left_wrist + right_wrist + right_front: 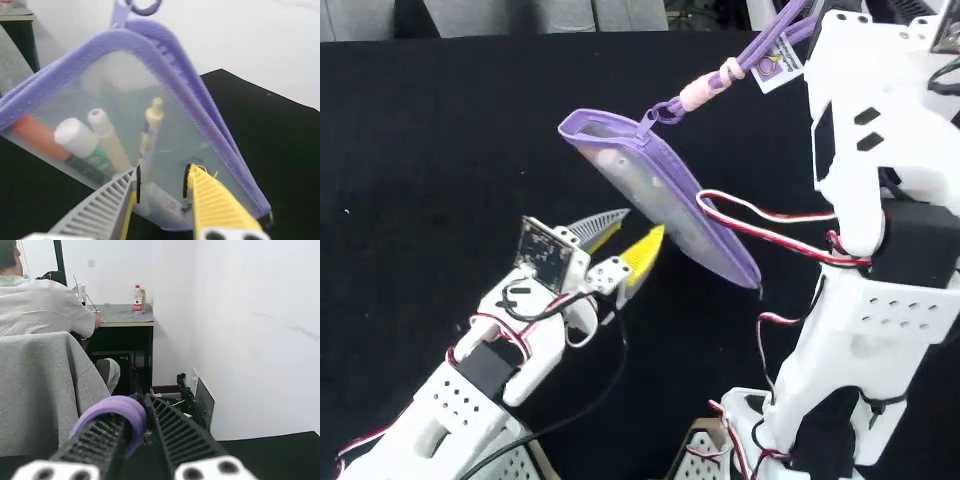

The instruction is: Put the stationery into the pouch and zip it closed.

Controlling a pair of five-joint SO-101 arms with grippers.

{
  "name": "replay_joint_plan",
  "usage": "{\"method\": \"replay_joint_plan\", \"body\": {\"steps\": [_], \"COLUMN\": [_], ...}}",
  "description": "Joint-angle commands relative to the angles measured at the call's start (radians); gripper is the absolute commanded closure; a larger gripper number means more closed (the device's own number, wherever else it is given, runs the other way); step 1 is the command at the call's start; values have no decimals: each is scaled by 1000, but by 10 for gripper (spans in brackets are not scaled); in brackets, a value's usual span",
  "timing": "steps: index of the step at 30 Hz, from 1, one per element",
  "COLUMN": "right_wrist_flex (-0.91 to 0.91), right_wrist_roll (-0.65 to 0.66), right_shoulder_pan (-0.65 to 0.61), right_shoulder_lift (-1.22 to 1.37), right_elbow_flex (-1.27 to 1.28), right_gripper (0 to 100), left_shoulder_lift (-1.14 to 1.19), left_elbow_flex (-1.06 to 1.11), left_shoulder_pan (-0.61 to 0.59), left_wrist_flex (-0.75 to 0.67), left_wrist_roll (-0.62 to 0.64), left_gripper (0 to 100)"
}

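The purple pouch (660,205) hangs in the air above the black worktop (440,150), tilted, with one corner high and the other end lower toward the right arm (880,150). A purple strap (720,75) goes from its upper corner up to the far right side. In the right wrist view the right gripper (145,407) is closed on this strap (112,415), so the pouch is carried by it.

The left gripper (645,221) is just beside the lower long edge of the pouch, coming from the near left side. In the left wrist view its grey finger and yellow finger stand apart, so the left gripper (160,177) is open, and the bottom edge of the pouch (210,145) is directly in front of the gap between them. I cannot tell if the fingertips touch the mesh.

Through the mesh the stationery is visible inside: a marker with a white cap (75,137), a cream marker (107,140), a thin pen (150,130) and an orange one (37,137). They lie in the lower part of the pouch.
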Motion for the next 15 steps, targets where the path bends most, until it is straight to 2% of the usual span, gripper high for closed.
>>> {"method": "replay_joint_plan", "body": {"steps": [1, 4, 6, 8, 11, 15], "right_wrist_flex": [-12, -6, -6, -6, -6, -5], "right_wrist_roll": [-11, -11, -11, -11, -11, -11], "right_shoulder_pan": [-12, -52, -66, -69, -66, -64], "right_shoulder_lift": [-5, -5, -5, -2, -4, -5], "right_elbow_flex": [-13, -10, -10, -10, -10, -10], "right_gripper": [988, 988, 988, 988, 988, 988], "left_shoulder_lift": [0, 0, 0, 0, 8, 12], "left_elbow_flex": [-84, -145, -197, -236, -297, -340], "left_shoulder_pan": [-76, -68, -25, 51, 168, 182], "left_wrist_flex": [-9, -9, -8, -3, 81, 109], "left_wrist_roll": [29, 189, 249, 233, 193, 195], "left_gripper": [831, 830, 830, 830, 830, 830]}}
